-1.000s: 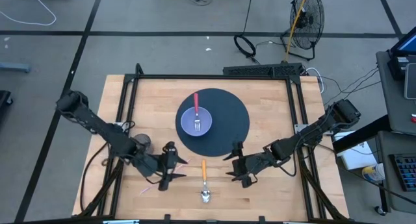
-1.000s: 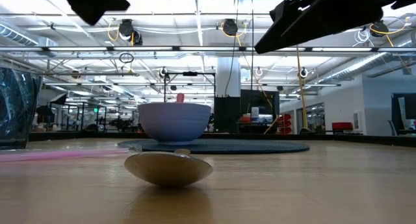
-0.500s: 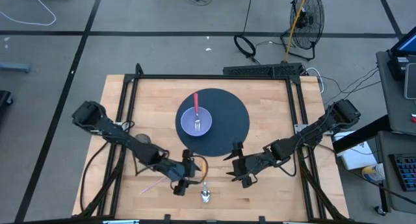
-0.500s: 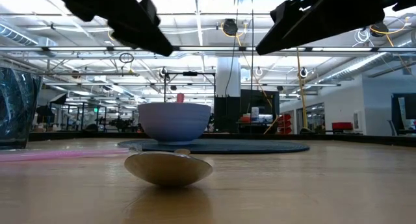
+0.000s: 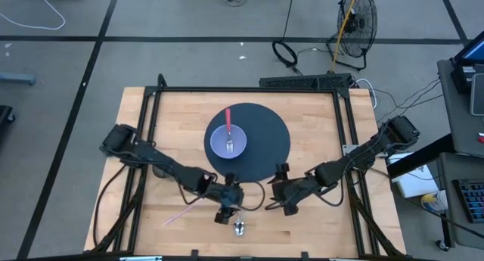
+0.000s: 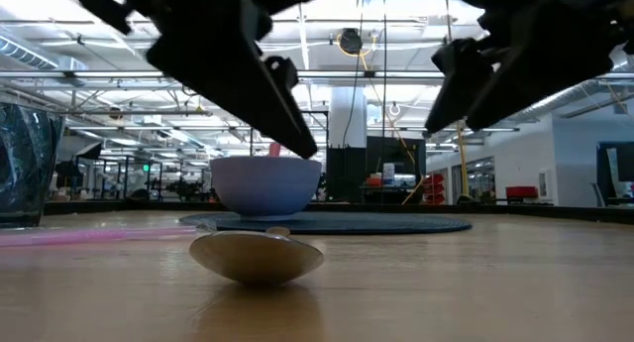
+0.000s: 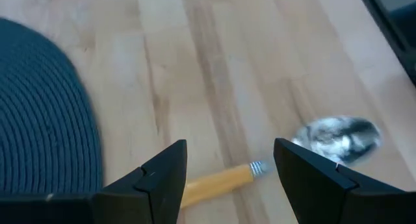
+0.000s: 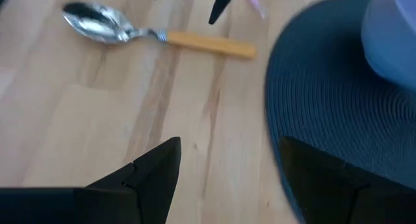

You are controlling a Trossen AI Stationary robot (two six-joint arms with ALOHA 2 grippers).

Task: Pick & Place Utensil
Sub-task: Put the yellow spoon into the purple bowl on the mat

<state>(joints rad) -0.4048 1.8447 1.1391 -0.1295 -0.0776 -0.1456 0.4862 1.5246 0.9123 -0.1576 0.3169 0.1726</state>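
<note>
Spoon [image 8: 156, 34] count is one: silver bowl, orange handle, lying flat on the wooden surface [image 5: 318, 223] just beside the round dark mat [image 5: 265, 144]. One lavender bowl [image 5: 228, 141] on that mat holds one pink-handled fork [image 5: 229, 128], seen from above and from the side. Left gripper [image 7: 226, 164] hovers over the spoon's handle, fingers spread; right gripper [image 8: 227, 160] waits near the mat, fingers also apart

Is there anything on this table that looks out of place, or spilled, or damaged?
Nothing looks spilled or damaged. The spoon lies flat on the bare wood beside the dark mat, while a fork rests in the bowl. The left gripper is open over the spoon's handle.
</note>
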